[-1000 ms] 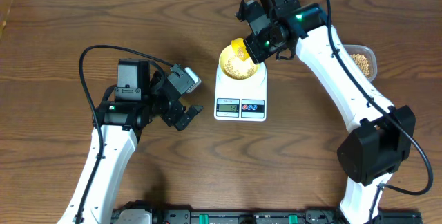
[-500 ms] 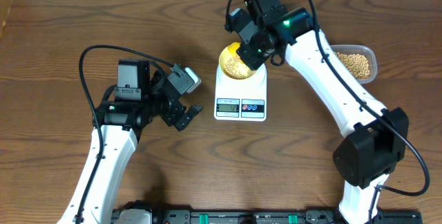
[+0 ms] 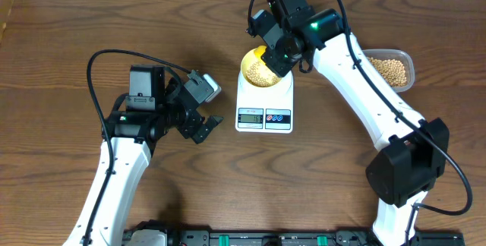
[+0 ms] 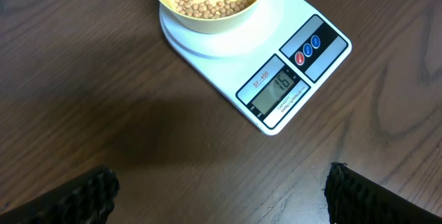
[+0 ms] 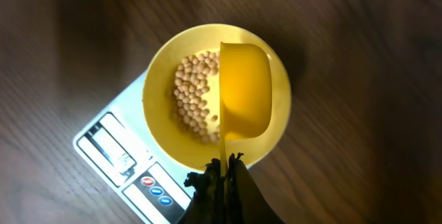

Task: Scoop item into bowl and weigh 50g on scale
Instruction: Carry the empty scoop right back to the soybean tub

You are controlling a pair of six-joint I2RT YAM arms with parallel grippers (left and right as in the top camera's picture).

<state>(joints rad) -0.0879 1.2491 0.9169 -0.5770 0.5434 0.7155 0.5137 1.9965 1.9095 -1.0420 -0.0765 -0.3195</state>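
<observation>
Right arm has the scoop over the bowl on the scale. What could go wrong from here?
1. The scoop in the right gripper hangs over the bowl; touching the rim could skew the reading or shove the bowl on the scale.
2. The display seems to read 16, so more trips to the tub follow; beans could spill en route.

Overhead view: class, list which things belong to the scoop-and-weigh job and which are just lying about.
In the job:
small round tan beans
pale yellow round bowl
white rectangular digital scale
yellow plastic scoop, held in the shut jaws of the right gripper
clear plastic tub of more beans

Lying about:
left gripper, jaws open and empty
looped black cable
</observation>
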